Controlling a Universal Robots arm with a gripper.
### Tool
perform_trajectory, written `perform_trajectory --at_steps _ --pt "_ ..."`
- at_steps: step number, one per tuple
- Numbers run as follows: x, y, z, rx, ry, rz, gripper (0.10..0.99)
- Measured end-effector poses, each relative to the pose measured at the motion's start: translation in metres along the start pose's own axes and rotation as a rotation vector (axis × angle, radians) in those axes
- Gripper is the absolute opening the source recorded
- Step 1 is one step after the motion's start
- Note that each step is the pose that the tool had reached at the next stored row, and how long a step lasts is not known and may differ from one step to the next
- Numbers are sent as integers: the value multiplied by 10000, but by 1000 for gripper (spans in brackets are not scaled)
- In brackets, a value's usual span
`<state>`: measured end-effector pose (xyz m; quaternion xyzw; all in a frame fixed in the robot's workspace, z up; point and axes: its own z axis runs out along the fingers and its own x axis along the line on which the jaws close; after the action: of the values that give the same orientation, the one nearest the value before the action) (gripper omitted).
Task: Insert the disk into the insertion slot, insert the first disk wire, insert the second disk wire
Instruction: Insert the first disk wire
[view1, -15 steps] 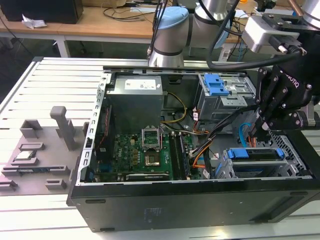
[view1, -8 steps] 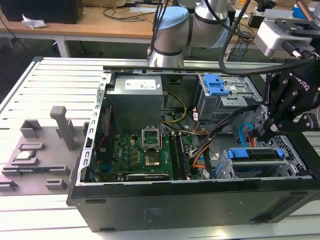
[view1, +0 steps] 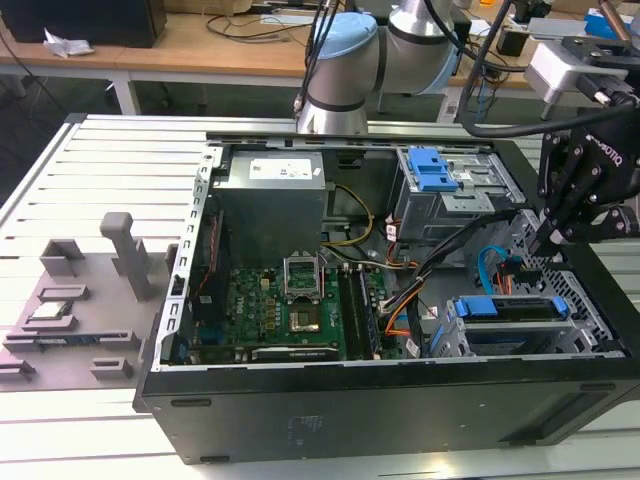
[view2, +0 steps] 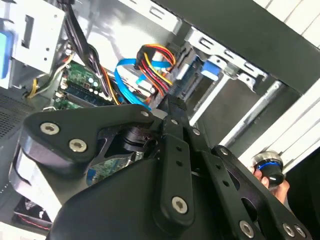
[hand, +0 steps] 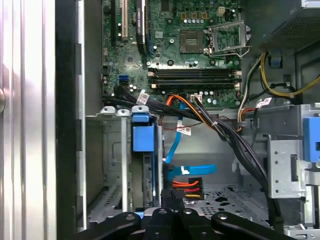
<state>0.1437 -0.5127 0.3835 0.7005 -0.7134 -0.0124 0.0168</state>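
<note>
Open computer case (view1: 300, 420) on a slatted table (view1: 100, 170). In its near corner, at the exterior view's right, the disk (view1: 515, 308) stands on edge inside the insertion slot (view1: 590, 300), its long axis running left to right. The gripper (view1: 538, 244) hangs just beyond it, jaws pressed narrowly together, beside the looped second disk wire (view1: 486, 265) and an orange, yellow and black wire bundle (hand: 187, 184).
</note>
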Motion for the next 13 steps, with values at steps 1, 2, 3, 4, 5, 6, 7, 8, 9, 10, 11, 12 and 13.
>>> perform_trajectory --at_steps 1,2,3,4,5,6,7,8,9,10,11,12,13 --pt "-43 -5 5 1 -1 -1 106" --pt "-63 -6 8 0 1 -1 106" --pt "-74 -6 12 0 2 0 106" --pt "-88 -6 25 0 0 0 106" --pt "-93 -8 43 0 -1 -2 106" --pt "-93 -9 60 0 1 -1 106" --pt "-92 -9 70 -1 0 -1 106" --pt "-87 -11 81 0 3 -1 106" --pt "-82 -14 88 0 12 -1 106" --pt "-76 -18 94 1 22 -2 106" --pt "-66 -20 101 1 50 0 106" --pt "-53 -21 105 1 75 2 106" --pt "-34 -22 110 3 142 4 106"
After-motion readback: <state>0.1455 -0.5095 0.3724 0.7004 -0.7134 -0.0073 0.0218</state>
